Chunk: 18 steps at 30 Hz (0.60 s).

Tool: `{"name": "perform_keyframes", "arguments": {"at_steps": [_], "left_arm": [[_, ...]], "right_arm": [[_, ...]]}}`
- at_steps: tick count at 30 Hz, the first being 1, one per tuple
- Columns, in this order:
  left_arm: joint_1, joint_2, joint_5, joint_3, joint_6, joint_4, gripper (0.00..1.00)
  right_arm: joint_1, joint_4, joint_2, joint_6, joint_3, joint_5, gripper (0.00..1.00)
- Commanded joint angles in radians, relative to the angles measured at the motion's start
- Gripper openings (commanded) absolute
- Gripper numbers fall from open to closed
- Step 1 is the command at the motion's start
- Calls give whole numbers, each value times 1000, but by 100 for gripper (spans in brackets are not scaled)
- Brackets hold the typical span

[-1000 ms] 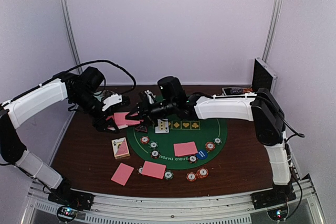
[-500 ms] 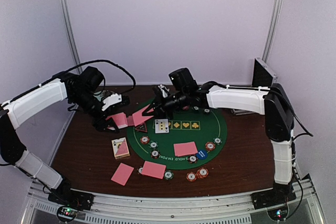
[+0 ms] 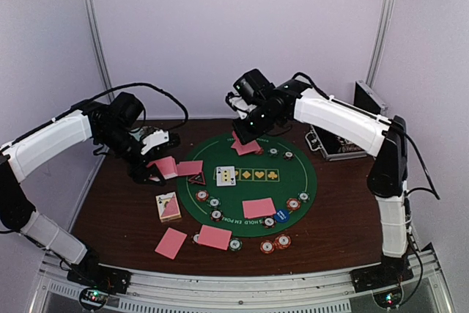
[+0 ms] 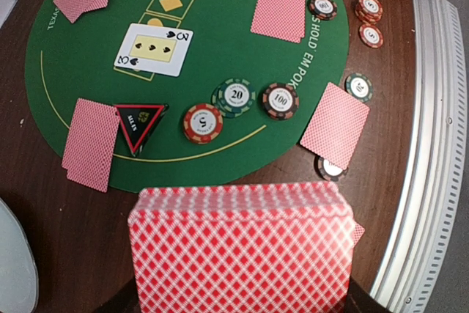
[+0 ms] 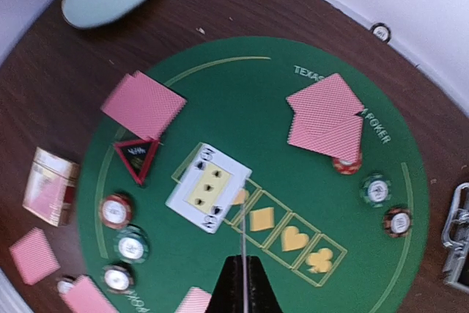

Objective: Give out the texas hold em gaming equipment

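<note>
While the deck of pink-backed playing cards (image 4: 242, 247) is being held in the left pincer (image 3: 152, 168), just off the left rim of the green felt mat (image 3: 293, 181), the right pincer (image 5: 242, 263) is being hovered over the far side of the mat, above a fanned pair of cards (image 5: 326, 119). Its jaws are being shown close together, and whether a card is being pinched between them cannot be told. Other face-down pairs (image 4: 90, 143) and striped poker chips (image 4: 236, 96) are being carried by the mat and the tabletop (image 3: 117, 210). The cards are being judged light, thin, bendable and slick, so a single one is likely being slid off the deck more easily than lifted. A hold is probably best being taken at a projecting corner or short edge of the top card, with a gentle pinch so that nothing is being creased. The chips are being judged stiffer and heavier, and best gripped across the rim.
</note>
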Motion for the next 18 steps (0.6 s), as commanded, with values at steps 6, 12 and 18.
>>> {"name": "perform_keyframes", "arguments": {"at_steps": [6, 12, 18], "left_arm": [[1, -40, -15, -12, -8, 28, 0], [1, -52, -15, -16, -4, 21, 0], [1, -53, -19, -14, -2, 22, 0]], "right_arm": [[98, 128, 87, -520, -116, 567, 0], [128, 303, 120, -690, -188, 631, 0], [159, 356, 184, -739, -191, 637, 0]]}}
